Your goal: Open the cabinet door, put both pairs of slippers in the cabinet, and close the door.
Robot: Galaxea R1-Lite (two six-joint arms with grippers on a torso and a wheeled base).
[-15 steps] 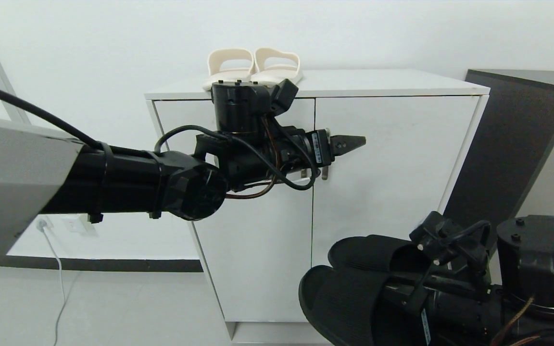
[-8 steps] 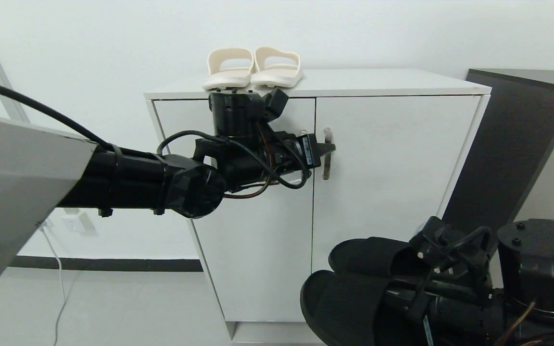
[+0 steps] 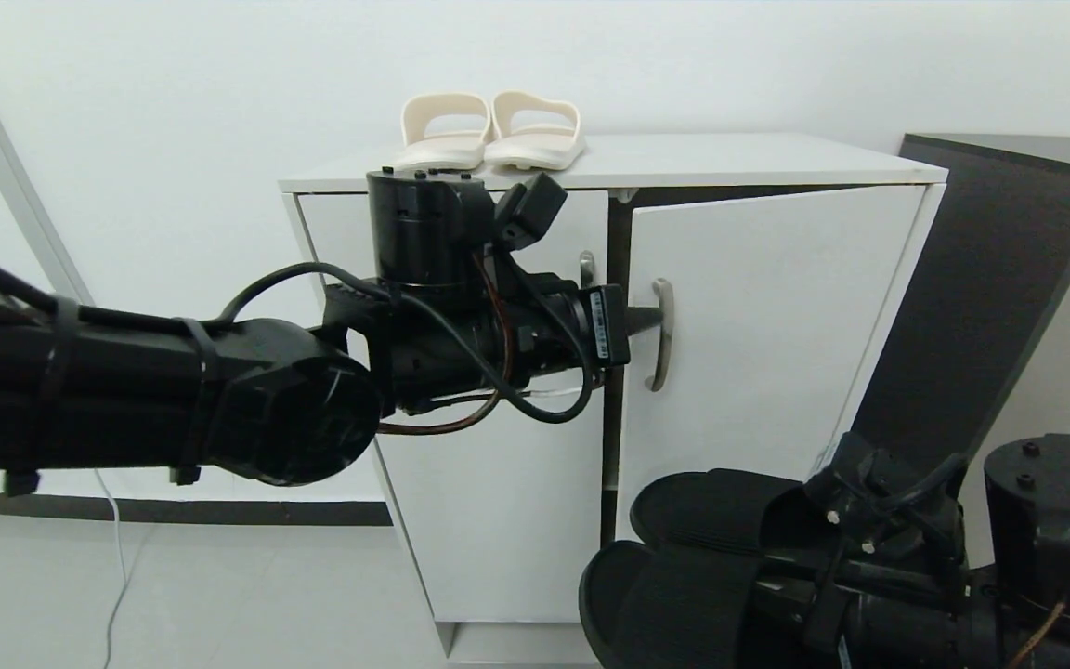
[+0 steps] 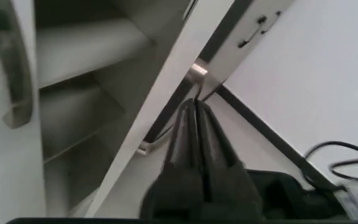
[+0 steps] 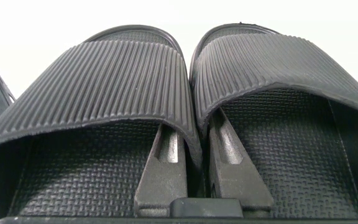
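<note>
A white cabinet [image 3: 758, 158] carries a beige pair of slippers [image 3: 490, 130] on its top. Its right door [image 3: 758, 316] stands ajar, with a dark gap along the inner edge. My left gripper [image 3: 642, 319] is shut, its tip hooked at that door's metal handle [image 3: 660, 334]. In the left wrist view the shut left gripper [image 4: 196, 109] meets the handle [image 4: 199, 70], and shelves [image 4: 86, 46] show inside. At the lower right, my right gripper [image 5: 196, 165] is shut on the black slippers [image 3: 693, 548], one finger inside each, pinching their adjoining walls.
The left door [image 3: 498, 502] is closed, its handle [image 3: 586, 269] just behind my left wrist. A dark grey cabinet [image 3: 990, 279] stands against the white one's right side. A cable [image 3: 117, 557] hangs down the wall at the lower left.
My left gripper drew back to the left onto the right door's handle, and the door has swung out from closed to ajar. The right arm kept the black slippers low.
</note>
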